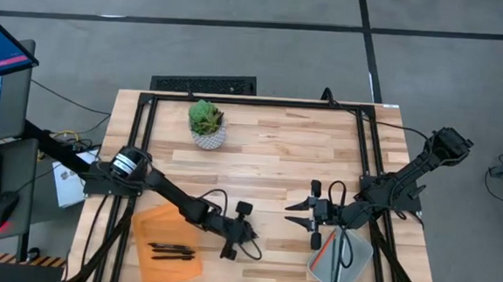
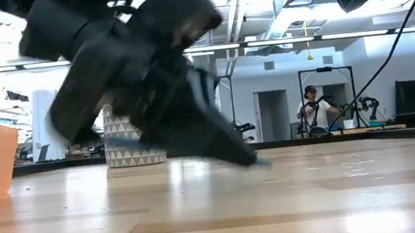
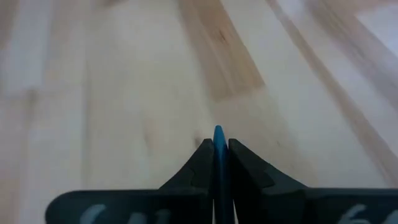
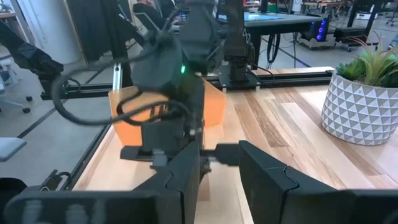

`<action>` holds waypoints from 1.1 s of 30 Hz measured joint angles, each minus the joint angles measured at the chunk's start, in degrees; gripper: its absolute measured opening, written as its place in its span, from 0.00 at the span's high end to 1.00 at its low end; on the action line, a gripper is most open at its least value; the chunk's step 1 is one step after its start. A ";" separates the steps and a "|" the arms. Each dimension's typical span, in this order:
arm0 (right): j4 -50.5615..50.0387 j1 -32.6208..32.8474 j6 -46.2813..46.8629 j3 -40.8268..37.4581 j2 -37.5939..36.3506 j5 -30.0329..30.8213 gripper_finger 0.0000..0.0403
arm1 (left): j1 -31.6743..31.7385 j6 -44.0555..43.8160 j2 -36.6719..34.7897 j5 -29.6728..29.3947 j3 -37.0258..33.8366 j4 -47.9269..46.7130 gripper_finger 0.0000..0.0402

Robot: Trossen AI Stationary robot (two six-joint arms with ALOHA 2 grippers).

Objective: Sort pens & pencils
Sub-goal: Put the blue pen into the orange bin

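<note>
Left gripper (image 3: 221, 155) has the blue pen (image 3: 219, 138), low over the surface (image 1: 285, 161)!
It's clamped tight on the pen, just beside the orange tray (image 1: 155, 223) where black pens (image 1: 170, 251) lie. Right gripper (image 1: 304, 208) waits with fingers parted and empty, near the clear tray (image 1: 358, 261) of pencils (image 1: 319, 254).

Blue pen (image 3: 218, 149) pinched at a slant; black pens (image 1: 172, 251) in tray.

Bright overhead light, blurred close-ups
</note>
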 joint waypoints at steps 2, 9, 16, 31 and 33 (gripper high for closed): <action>-0.05 0.00 0.01 0.00 0.00 0.00 0.67 | 0.65 0.49 -1.11 0.05 1.72 -3.08 0.97; -0.57 0.02 0.07 0.00 0.00 0.00 0.67 | 1.54 2.88 -2.14 1.51 11.80 -20.55 0.97; -0.70 0.15 0.98 0.00 0.00 -0.02 0.67 | 1.57 4.83 -2.35 1.47 24.87 -44.11 0.97; -1.05 0.15 2.12 0.00 0.00 -0.07 0.67 | -2.85 0.05 -2.83 11.93 39.07 -76.82 0.97; -1.05 0.15 2.67 0.00 0.00 -0.08 0.67 | -4.29 -0.23 -3.94 13.13 39.48 -77.30 0.97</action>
